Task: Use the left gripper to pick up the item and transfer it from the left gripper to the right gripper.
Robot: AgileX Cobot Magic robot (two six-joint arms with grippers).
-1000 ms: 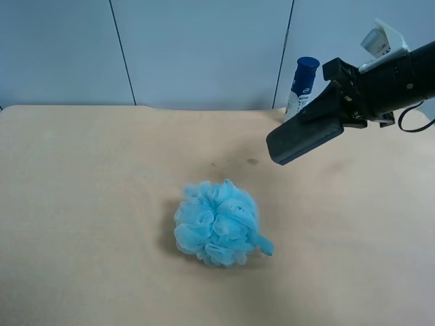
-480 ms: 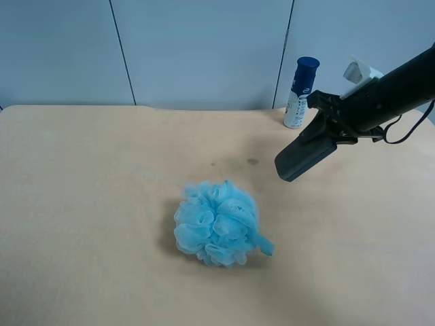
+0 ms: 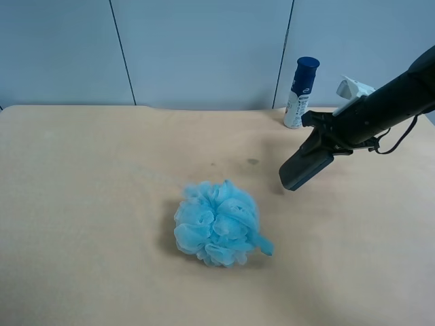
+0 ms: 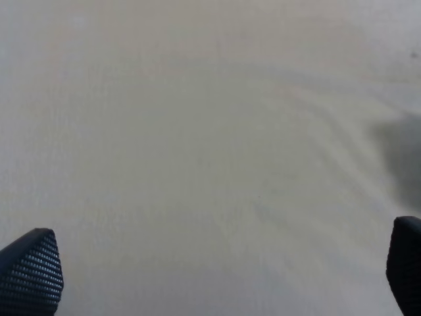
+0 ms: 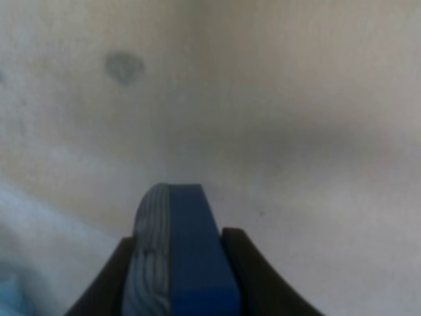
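Observation:
The item, a dark grey block with a blue underside, hangs tilted just above the table at the exterior high view's right. The right gripper is shut on its upper end. In the right wrist view the item stands edge-on between the two black fingers, grey felt on one side and blue on the other. The left gripper is open over bare table, with only its two black fingertips showing at the frame's corners. The left arm does not show in the exterior high view.
A light-blue mesh bath puff lies near the middle of the tan table. A white bottle with a blue cap stands at the table's far edge, just behind the right arm. Grey wall panels stand behind the table.
The right arm has lowered with the item, bringing it down close to the table. The puff and bottle have not moved.

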